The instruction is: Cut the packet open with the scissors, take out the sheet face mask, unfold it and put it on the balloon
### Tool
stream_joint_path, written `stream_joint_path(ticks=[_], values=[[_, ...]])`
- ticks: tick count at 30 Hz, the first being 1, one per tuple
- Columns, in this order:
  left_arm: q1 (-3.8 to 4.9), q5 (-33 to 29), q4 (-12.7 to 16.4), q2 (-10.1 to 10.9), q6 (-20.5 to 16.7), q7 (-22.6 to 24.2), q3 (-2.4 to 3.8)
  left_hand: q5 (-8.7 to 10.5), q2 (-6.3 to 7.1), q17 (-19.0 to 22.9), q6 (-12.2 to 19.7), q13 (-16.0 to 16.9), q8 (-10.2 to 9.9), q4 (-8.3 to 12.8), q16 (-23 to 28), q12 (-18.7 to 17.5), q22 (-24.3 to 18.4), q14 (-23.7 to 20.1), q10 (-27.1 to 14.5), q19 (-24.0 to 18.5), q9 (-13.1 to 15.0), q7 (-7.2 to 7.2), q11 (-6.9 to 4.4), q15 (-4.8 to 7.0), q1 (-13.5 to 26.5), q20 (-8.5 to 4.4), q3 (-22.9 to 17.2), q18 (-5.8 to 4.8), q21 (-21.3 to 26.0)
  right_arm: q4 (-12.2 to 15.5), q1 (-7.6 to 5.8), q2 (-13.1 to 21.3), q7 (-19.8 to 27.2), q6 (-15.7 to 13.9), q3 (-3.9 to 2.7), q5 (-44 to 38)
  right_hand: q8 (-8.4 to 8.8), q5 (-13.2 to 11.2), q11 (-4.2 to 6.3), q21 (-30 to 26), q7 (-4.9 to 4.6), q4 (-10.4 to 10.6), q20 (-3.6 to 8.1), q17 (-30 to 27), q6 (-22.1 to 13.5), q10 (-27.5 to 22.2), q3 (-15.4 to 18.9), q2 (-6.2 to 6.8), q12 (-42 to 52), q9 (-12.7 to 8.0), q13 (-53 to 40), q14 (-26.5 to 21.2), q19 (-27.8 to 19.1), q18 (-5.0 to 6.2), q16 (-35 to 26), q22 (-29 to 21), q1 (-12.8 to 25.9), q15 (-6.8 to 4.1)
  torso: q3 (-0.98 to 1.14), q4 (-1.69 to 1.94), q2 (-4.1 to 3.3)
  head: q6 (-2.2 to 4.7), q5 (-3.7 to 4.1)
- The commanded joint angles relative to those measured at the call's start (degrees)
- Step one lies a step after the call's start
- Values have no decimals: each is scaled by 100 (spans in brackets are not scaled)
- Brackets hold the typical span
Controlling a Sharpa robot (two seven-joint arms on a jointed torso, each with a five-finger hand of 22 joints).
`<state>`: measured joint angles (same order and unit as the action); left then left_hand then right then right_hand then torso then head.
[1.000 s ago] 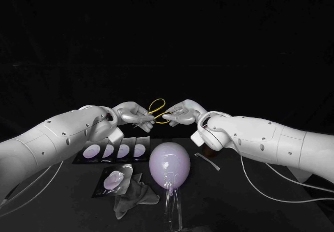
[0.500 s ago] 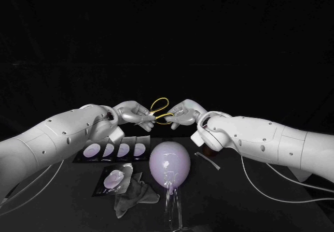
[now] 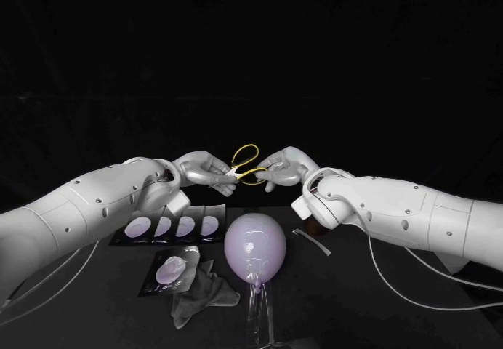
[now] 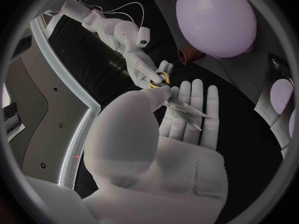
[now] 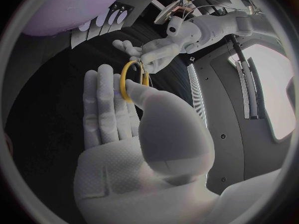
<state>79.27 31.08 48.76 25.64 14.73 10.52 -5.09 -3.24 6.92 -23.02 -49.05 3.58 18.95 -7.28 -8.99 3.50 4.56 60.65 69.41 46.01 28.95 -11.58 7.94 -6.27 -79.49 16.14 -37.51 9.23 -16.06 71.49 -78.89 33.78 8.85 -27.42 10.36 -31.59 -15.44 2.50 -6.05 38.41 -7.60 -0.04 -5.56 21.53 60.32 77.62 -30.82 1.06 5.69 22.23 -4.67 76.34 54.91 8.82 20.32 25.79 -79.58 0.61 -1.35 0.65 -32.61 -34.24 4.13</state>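
Your scissors (image 3: pixel 246 163) are up in the air between both hands: the left hand (image 3: pixel 201 171) at their 9 o'clock pinches the blades, and the right hand (image 3: pixel 281 168) at 3 o'clock has its thumb through a yellow handle loop. The balloon (image 3: pixel 256 247) lies on the table at their 6 o'clock. A loose packet (image 3: pixel 173 270) and the crumpled grey cloth (image 3: pixel 204 297) sit at the balloon's 8 o'clock, with a row of 4 packets (image 3: pixel 176 227) at its 10.

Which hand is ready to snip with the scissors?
Probably the right hand: its fingers are at the loops of the yellow-handled metal scissors, while the left hand pinches the blade end.
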Motion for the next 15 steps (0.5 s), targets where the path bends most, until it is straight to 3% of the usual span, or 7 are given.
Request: stream_joint_path(ticks=[1,5,8,10,11,13,15], values=[[10,138,-26,18,-492,28,2,38,476,44,234,-20,-182,-159,141,-32,-71,-263,-360,-207,-93,-96,135,-106,349,54,312,-48,150,-36,-20,64,-262,-70,-6,-103,-30,27,308,48,27,-226,-5,30,-30,516,-215,-5,-27,34,-17,52,-55,86,8,34,61,-64,-5,5,4,-2,19],[10,215,-57,17,-778,76,1,43,784,202,692,-8,-519,-392,512,-5,-162,-946,-1052,-1464,-272,-130,305,-340,605,67,870,-382,755,-105,-50,124,-635,288,-7,-809,-47,27,313,139,31,-291,-4,87,-32,542,-250,3,-50,77,-27,58,-86,96,1,109,97,-72,-10,0,3,8,30],[10,243,-102,25,-962,125,1,45,791,277,829,-8,-612,-466,552,0,-165,-1229,-1359,-1710,-327,-98,415,-444,610,64,1169,-475,863,-115,-66,199,-816,547,-7,-1333,-57,26,317,181,34,-313,-5,116,-27,561,-259,8,-57,98,-33,71,-102,98,2,144,122,-75,-12,2,-5,40,22],[10,253,-143,39,-1085,164,1,35,695,384,948,-6,-692,-564,530,22,-159,-1635,-1781,-1751,-379,-23,563,-581,527,60,1773,-520,895,-111,-79,251,-902,683,-7,-1722,-62,27,322,211,39,-334,-4,135,-24,573,-266,15,-62,111,-37,78,-108,103,2,168,132,-81,-9,7,-9,40,35],[10,250,-161,45,-1117,176,1,1,360,451,934,36,-712,-719,447,80,-150,-1723,-1861,-1795,-424,-7,653,-528,49,129,2926,-562,932,-110,-84,268,-927,722,-7,-1859,-65,27,323,228,40,-346,-4,148,-24,578,-272,16,-67,120,-39,81,-116,105,1,183,138,-83,-8,3,-6,31,42],[9,190,-212,70,-1195,209,2,65,200,572,951,19,-746,-996,499,63,-157,-1938,-1909,-1837,-471,-3,606,-627,-295,104,3679,-552,962,-119,-102,316,-1000,820,-7,-2224,-68,26,325,242,41,-353,-4,158,-21,583,-273,20,-70,127,-41,85,-122,106,1,195,147,-84,-9,2,-4,22,53],[9,95,-245,107,-1258,235,5,44,115,607,963,14,-760,-963,514,53,-157,-1995,-1933,-1841,-489,-39,607,-626,-247,66,3872,-549,967,-135,-123,357,-1059,869,-7,-2484,-73,27,328,261,45,-360,-4,173,-16,595,-273,24,-72,137,-45,93,-128,108,3,211,160,-86,-9,0,-3,12,69]])
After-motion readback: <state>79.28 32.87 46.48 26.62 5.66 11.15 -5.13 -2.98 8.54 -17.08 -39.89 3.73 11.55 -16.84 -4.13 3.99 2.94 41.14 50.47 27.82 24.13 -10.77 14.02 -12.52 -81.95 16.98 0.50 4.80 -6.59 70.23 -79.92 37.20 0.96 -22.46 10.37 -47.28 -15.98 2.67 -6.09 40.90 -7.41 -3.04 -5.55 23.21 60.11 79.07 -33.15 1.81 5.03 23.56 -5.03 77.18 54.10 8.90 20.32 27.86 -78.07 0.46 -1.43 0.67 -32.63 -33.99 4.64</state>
